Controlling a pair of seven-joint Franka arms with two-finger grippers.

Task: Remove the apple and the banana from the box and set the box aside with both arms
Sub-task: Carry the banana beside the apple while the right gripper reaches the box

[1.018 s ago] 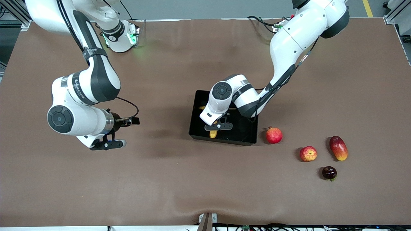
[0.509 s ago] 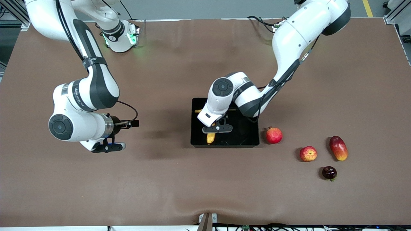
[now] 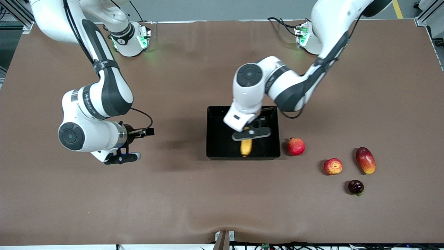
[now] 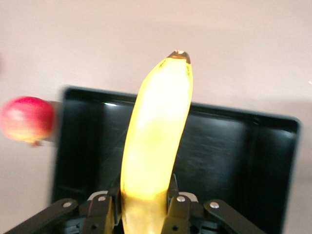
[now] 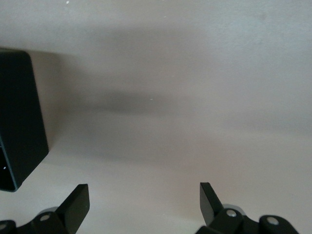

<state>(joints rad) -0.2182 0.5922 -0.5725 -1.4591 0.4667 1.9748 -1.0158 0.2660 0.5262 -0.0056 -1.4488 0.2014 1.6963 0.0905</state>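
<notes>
1. Left gripper (image 3: 251,133) clamped on the banana (image 3: 246,147), raised over the box (image 3: 216,139), toward the wall facing the pomegranate (image 3: 296,146). Left wrist view: banana (image 4: 153,146) gripped near one end between the fingers (image 4: 100,214), rest of it sticking out over the box floor (image 4: 229,146), clear of it.
2. Box sat mid-table, no other fruit visible inside.
3. Apple (image 3: 333,166) already out, on the table toward the left arm's end, nearer the front edge than the box, between the pomegranate and the mango (image 3: 365,160). Small dark fruit (image 3: 356,186) nearest the front edge; kind not identifiable.
4. Right gripper (image 3: 122,158) spread wide and empty, waiting over bare table toward the right arm's end, well apart from the box. Right wrist view: fingers (image 5: 78,204) apart, box corner (image 5: 19,122) at the picture's rim.
5. Step in hand, judged: banana removal, lift under way, not yet set down.
6. Next move, judged: carry the banana clear of the box wall, lower onto bare table near the other fruit, release. Then both grippers to the box walls for the shift aside.
</notes>
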